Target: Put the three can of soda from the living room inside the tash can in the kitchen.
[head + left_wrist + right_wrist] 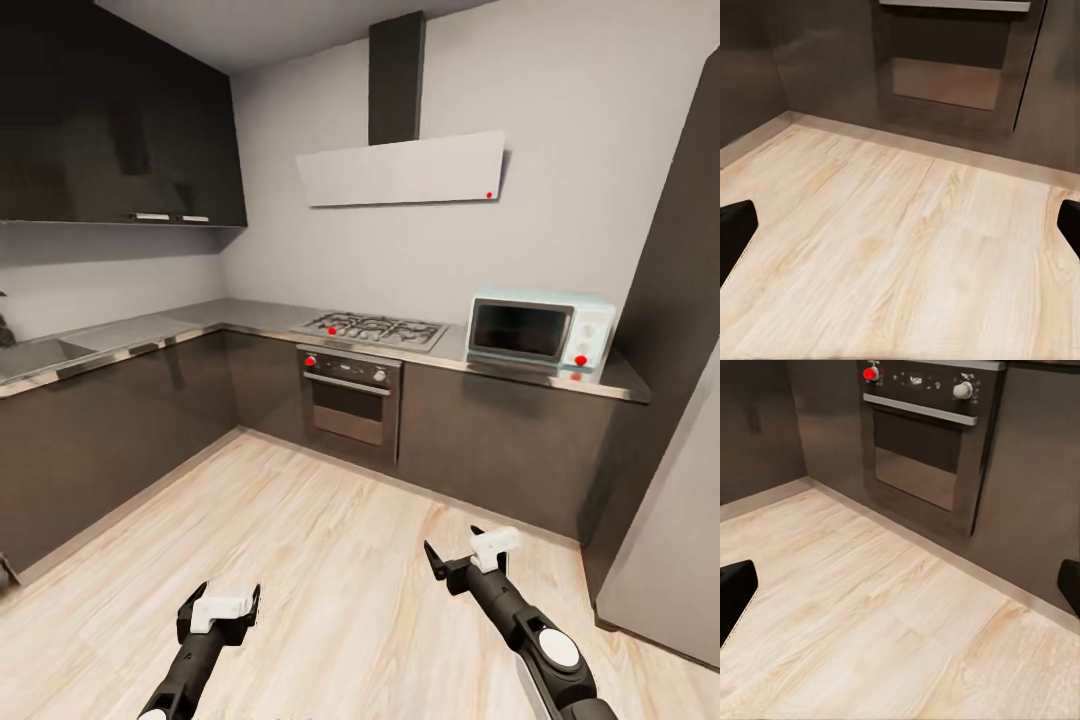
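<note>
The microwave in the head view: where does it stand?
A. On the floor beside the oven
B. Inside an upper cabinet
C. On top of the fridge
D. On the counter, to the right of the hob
D: the microwave sits on the counter, right of the hob.

We face the kitchen [300, 200] corner: the hob [370, 328] sits in the tabletop [200, 318] directly above the oven [350, 395], the microwave [540, 332] to its right, the hood [400, 170] overhead, wall cabinets [110, 110] left, fridge [675, 540] far right.
</note>
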